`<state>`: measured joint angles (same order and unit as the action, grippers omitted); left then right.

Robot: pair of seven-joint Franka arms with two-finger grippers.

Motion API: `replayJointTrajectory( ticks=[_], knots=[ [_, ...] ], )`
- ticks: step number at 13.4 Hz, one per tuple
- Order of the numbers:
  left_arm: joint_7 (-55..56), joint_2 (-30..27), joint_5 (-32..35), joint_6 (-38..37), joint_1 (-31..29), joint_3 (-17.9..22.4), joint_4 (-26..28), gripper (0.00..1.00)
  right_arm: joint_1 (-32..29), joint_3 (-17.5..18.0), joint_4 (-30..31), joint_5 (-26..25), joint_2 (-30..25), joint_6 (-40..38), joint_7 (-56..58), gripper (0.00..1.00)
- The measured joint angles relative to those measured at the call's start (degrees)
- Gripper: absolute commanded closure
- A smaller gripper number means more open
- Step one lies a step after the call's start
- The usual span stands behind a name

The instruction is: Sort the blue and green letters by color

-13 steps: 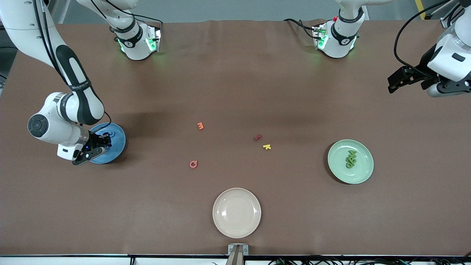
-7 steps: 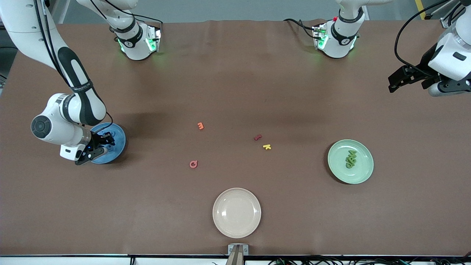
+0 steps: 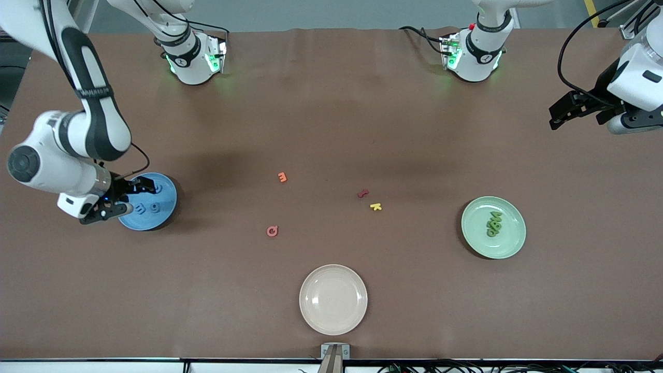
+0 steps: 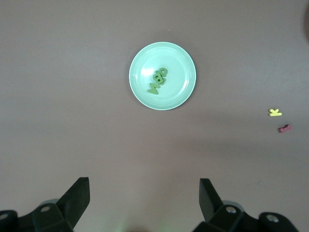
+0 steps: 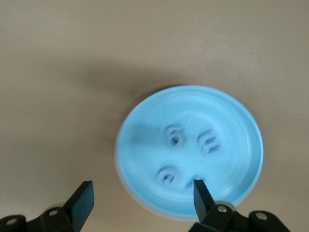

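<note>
Cream plate empty, nearest the camera. Green letters lie on the green plate; blue letters on the blue plate. Right tool, released, empty, over the blue plate's edge. Left tool waits, spread wide. Judged: sorting appears complete; next, retract.

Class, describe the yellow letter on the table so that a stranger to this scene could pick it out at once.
Start at the green plate toward the left arm's end of the table, then move toward the table's middle. Two small letters lie close together there: the yellow letter is the one nearer the front camera, beside the dark red letter, and is the only yellow piece.
</note>
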<state>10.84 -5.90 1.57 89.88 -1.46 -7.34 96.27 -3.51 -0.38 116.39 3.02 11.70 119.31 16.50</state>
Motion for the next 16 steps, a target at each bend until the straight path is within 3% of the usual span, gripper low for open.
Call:
replayJointTrajectory(
  ticks=[3,8,12,16],
  knots=[
    [0.0,0.0,0.0,0.0,0.0,0.0,-0.6,0.0,1.2,0.1,-3.6,-0.1,-8.4,-13.0,-7.6,0.03],
    [0.0,0.5,0.0,0.0,-0.1,0.1,-1.4,0.0,1.0,-0.7,-14.6,-2.0,-16.0,-30.5,-12.8,0.01],
    [0.0,0.6,0.0,0.0,-0.2,0.4,-1.8,0.0,-0.6,-1.3,-22.5,-2.2,-17.7,-35.2,-14.4,0.0],
    [0.0,0.7,0.0,-0.1,-0.2,0.5,-1.8,0.0,-0.8,-1.4,-25.7,-2.2,-17.4,-35.3,-14.4,0.0]
  ],
)
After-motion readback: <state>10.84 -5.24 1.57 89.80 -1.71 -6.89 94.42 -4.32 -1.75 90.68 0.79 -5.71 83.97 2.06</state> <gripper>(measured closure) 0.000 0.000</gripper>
